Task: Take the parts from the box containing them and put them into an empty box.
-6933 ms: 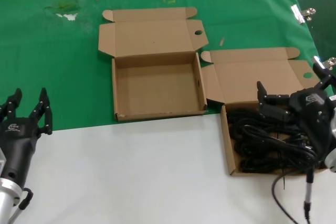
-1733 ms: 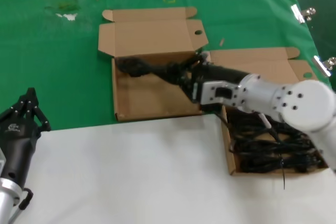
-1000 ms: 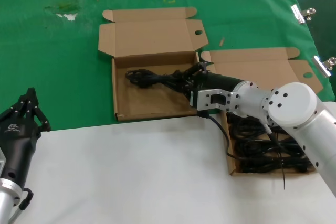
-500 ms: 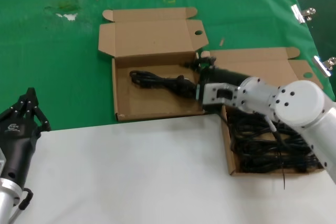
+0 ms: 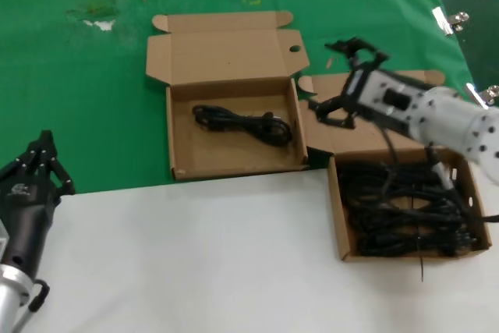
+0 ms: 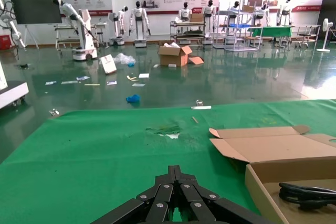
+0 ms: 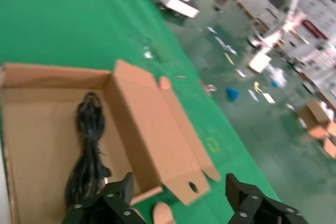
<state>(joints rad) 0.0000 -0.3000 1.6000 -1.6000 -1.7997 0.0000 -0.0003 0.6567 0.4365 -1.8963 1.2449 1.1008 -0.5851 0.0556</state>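
The left cardboard box (image 5: 170,134) holds one coiled black cable (image 5: 243,123) lying loose on its floor. The right cardboard box (image 5: 337,220) is full of several black cables (image 5: 405,208). My right gripper (image 5: 331,76) is open and empty, raised over the gap between the two boxes, above the right box's lid (image 5: 382,103). In the right wrist view the open gripper (image 7: 178,203) looks down at the left box (image 7: 131,124) and its cable (image 7: 86,150). My left gripper (image 5: 43,163) is shut and empty, parked at the near left; it also shows in the left wrist view (image 6: 176,172).
Both lids lie open toward the back on the green cloth (image 5: 78,99). The white table surface (image 5: 195,255) spans the front. Metal binder clips (image 5: 450,19) sit at the far right edge. The left wrist view shows the left box's corner (image 6: 257,174) with the cable's end (image 6: 307,192).
My right gripper let go of the cable in the left box, opened, and pulled back up and to the right. The cable stays in the left box. The left arm has not moved.
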